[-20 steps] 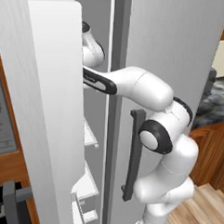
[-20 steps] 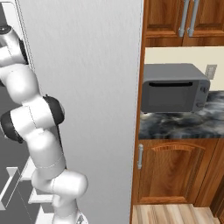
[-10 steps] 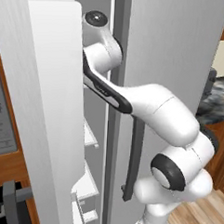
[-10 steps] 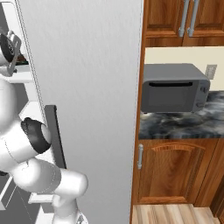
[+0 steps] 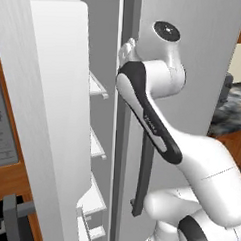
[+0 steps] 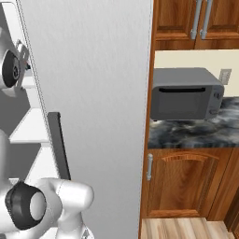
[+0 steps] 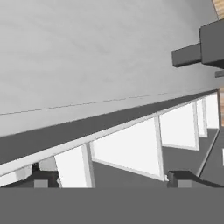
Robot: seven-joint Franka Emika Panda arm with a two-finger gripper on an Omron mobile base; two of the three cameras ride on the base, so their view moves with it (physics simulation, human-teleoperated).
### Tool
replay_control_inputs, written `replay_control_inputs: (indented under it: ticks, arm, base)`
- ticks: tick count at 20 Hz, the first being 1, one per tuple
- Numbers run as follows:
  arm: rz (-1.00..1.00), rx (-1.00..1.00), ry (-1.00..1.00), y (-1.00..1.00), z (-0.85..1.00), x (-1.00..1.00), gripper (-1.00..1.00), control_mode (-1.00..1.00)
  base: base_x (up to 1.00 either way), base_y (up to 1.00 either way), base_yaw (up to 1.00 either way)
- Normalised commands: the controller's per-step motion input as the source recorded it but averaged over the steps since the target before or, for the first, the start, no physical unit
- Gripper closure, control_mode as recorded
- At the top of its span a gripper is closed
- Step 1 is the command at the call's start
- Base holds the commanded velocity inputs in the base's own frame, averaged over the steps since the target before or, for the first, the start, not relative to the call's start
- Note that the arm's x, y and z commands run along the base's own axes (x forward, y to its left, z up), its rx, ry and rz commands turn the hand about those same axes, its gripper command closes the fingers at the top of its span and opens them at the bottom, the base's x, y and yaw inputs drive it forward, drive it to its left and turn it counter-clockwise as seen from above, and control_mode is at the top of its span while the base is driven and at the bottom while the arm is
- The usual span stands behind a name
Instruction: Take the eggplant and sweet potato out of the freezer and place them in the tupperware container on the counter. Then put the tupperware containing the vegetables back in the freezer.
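I count one freezer (image 5: 103,51), its door swung open, with several white shelves showing inside. One dark bar handle (image 5: 142,178) hangs on the neighbouring door. One grey microwave (image 6: 186,93) stands on one marbled worktop (image 6: 196,135).

left base view: behind-left of the arm, close on the open freezer (image 5: 99,141)
right base view: behind-right — fridge door plus counter (image 6: 196,130)
hand view: tilted, tight along the freezer shelves (image 7: 131,148)
shared: freezer — both base views
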Motion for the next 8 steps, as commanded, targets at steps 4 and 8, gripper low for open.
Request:
replay_control_inputs:
  ticks: [4, 8]
  arm:
    - [0.06, 0.00, 0.00, -0.87, 0.00, -1.00, -1.00, -1.00]
    - [0.01, -0.05, 0.00, -0.88, -0.01, -0.98, -1.00, -1.00]
  base:
    - [0.00, 0.00, 0.00]
    - [0.00, 0.00, 0.00]
